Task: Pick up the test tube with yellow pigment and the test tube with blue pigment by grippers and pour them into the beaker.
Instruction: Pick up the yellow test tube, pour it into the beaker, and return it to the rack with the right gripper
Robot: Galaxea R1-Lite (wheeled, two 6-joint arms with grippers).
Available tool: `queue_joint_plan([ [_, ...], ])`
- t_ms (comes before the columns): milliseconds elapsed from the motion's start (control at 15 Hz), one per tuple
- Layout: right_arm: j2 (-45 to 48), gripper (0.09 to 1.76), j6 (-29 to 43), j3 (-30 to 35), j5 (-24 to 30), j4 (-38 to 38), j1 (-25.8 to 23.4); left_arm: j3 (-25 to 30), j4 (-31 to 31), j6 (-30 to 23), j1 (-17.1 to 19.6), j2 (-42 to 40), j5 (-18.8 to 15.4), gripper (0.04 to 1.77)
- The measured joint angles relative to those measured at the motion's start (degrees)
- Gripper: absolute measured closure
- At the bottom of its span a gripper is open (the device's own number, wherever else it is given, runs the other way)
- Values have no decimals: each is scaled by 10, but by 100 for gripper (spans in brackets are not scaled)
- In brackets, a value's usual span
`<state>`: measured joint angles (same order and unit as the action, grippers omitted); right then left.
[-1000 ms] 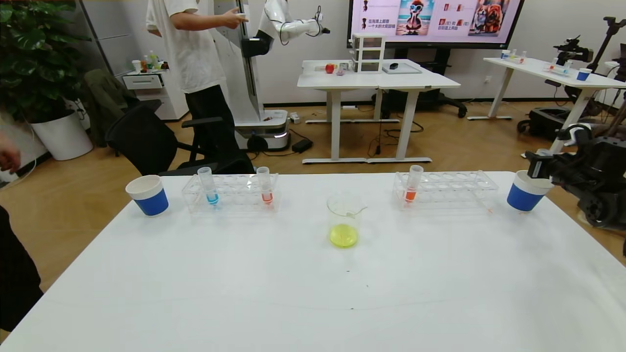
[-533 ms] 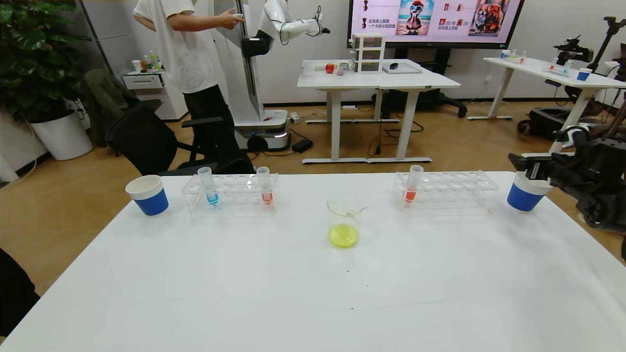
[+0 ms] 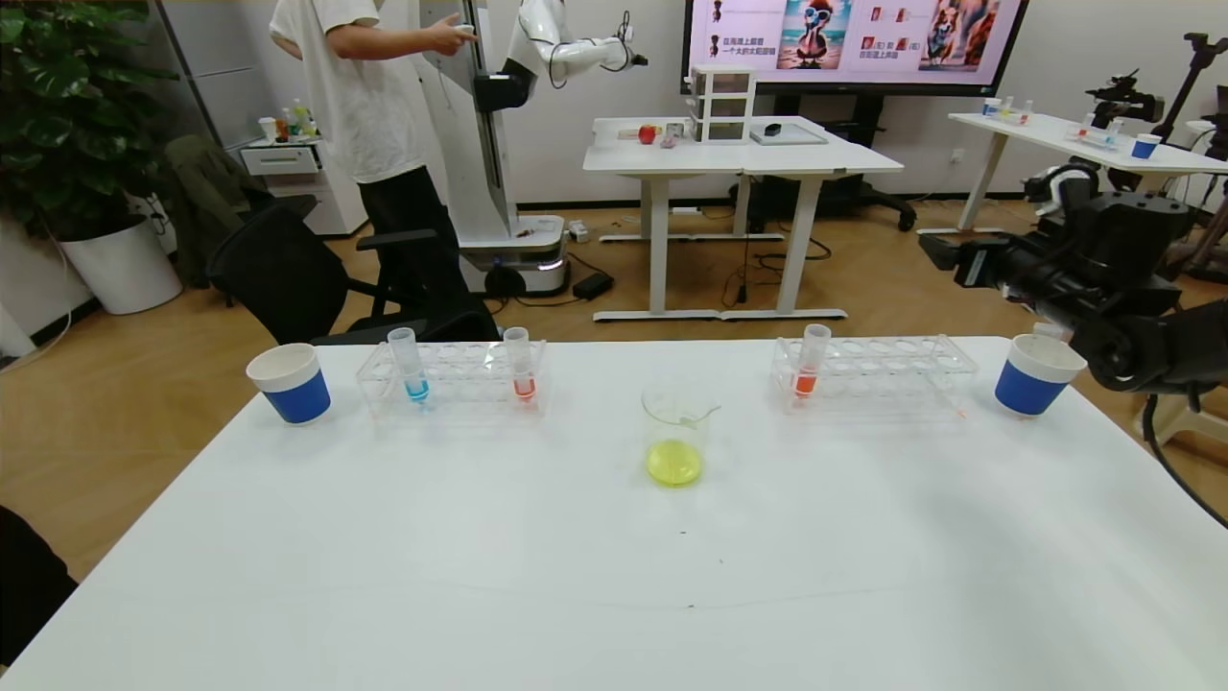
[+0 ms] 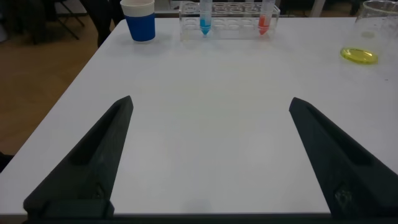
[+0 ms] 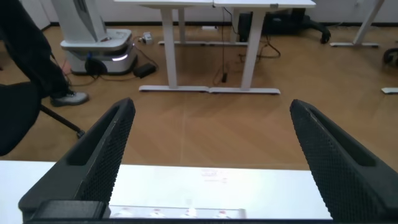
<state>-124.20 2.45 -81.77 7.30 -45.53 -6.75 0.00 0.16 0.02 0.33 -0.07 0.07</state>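
The test tube with blue pigment (image 3: pixel 414 369) stands in the left clear rack (image 3: pixel 451 384); it also shows in the left wrist view (image 4: pixel 204 18). The beaker (image 3: pixel 677 427) stands mid-table with yellow liquid in its bottom, and shows in the left wrist view (image 4: pixel 367 37). The test tube with yellow pigment is in the right paper cup. My right gripper (image 3: pixel 935 248) is open and empty, held high above the right rack's far end, near the right paper cup (image 3: pixel 1031 381); its jaws (image 5: pixel 211 106) frame the floor. My left gripper (image 4: pixel 211 102) is open and empty, low over the table's front left.
Orange-red tubes stand in the left rack (image 3: pixel 521 369) and the right rack (image 3: pixel 809 369). A second blue-and-white cup (image 3: pixel 291 384) stands at the far left. A chair, a person and other tables lie beyond the far table edge.
My right gripper has risen from just over the right paper cup and moved up and inward. The dark arm at the lower left edge has dropped lower.
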Motion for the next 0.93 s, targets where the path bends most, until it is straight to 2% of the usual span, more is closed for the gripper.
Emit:
queue_joint_plan([
  [200, 63, 11, -1, 31, -27, 3, 45, 0, 0, 0, 0, 0, 0, 6],
  [400, 169, 11, -9, 111, -29, -4, 69, 0, 0, 0, 0, 0, 0, 6],
  [933, 600, 11, -41, 400, -28, -31, 91, 0, 0, 0, 0, 0, 0, 6],
])
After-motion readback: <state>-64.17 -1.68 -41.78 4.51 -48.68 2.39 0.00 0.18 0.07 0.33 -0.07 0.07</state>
